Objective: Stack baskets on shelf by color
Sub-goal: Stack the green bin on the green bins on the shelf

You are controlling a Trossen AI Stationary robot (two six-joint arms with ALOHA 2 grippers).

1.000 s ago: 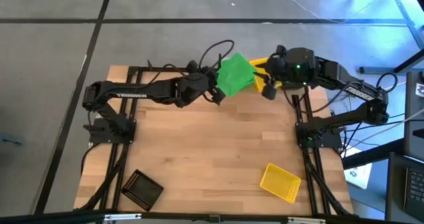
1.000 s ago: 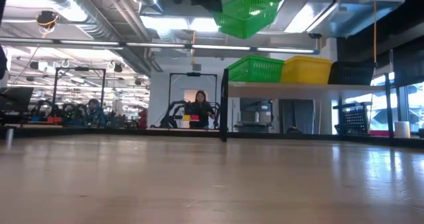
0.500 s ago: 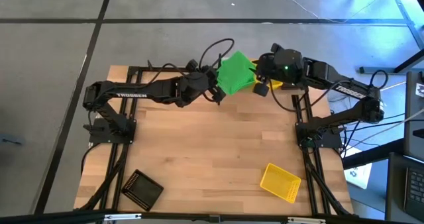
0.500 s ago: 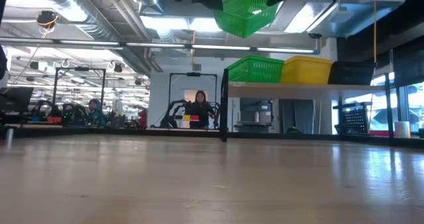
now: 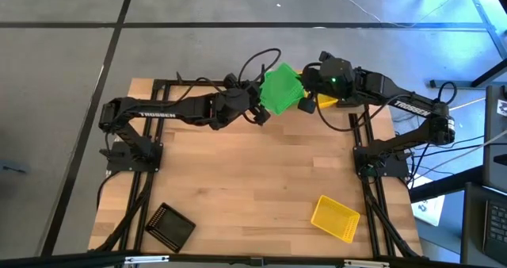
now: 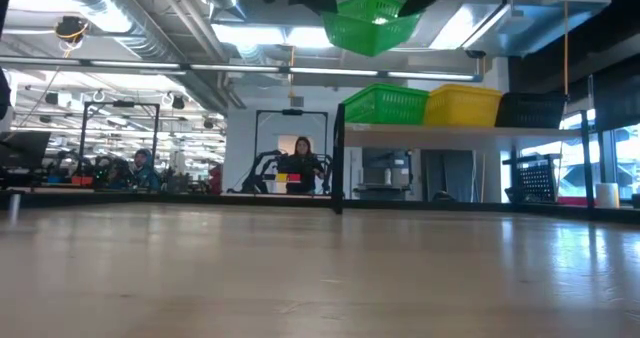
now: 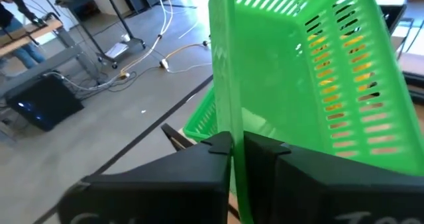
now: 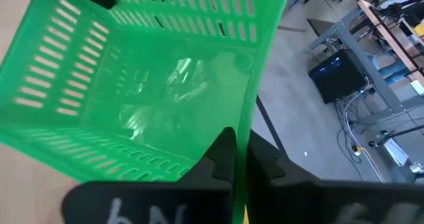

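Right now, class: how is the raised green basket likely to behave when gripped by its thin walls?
The green basket probably weighs little: its walls are thin and slotted. It seems fairly stiff, keeping its shape while pinched by the left fingers and right fingers on adjoining walls. Smooth plastic could slip or flex slightly.

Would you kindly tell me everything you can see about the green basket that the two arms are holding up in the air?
The bright green rectangular plastic basket has slotted mesh sides and a plain rim, and looks empty. It hangs tilted in the air above the shelf end of the table, over the green basket on the shelf. The left gripper is shut on one wall's rim, and the right gripper is shut on the adjoining wall's rim. Nothing else touches it.
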